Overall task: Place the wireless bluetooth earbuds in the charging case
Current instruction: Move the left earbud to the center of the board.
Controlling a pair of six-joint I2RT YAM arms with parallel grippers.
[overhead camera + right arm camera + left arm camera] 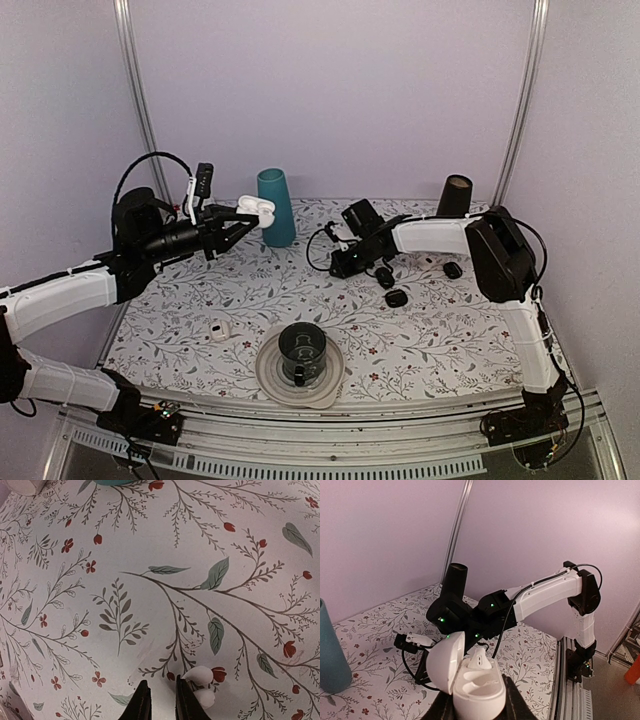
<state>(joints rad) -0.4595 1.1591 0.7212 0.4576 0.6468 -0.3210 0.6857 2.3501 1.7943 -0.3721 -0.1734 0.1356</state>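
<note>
The white charging case is held in the air with its lid open to the left. One white earbud sits in its far slot and the near slot is empty. My left gripper is shut on the case's body, beside the teal cup in the top view. My right gripper is low over the flowered table, jaws narrowly apart with nothing between them. A second white earbud lies on the table against the outer side of the right finger.
A teal cup stands at the back. A dark cylinder stands back right. Black oval objects lie near the right arm. A black cup on a plate is at the front. A small white piece lies front left.
</note>
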